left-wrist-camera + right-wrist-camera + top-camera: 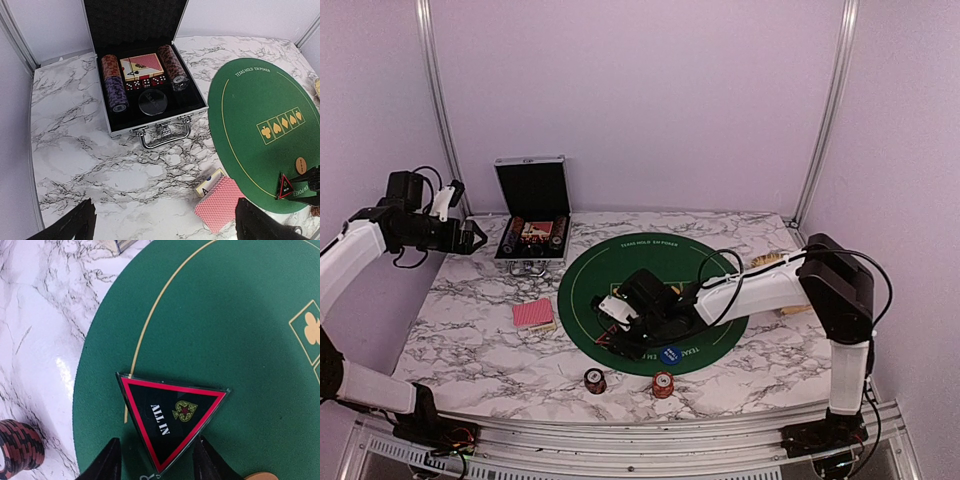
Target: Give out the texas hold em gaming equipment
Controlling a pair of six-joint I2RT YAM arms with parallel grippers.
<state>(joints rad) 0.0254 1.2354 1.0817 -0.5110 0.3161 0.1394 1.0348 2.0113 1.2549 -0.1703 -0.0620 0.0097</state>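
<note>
Between the half-open right fingers sits the bottom corner of the triangular marker — flat on the green mat near its edge, not clamped — a chip stack just beside the mat on the counter, while the left fingers hang wide apart, empty.

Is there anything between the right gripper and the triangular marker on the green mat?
Nothing visible. The right gripper straddles one corner of the triangular marker, which lies bare on the green mat. The orange disc is off to the side.
</note>
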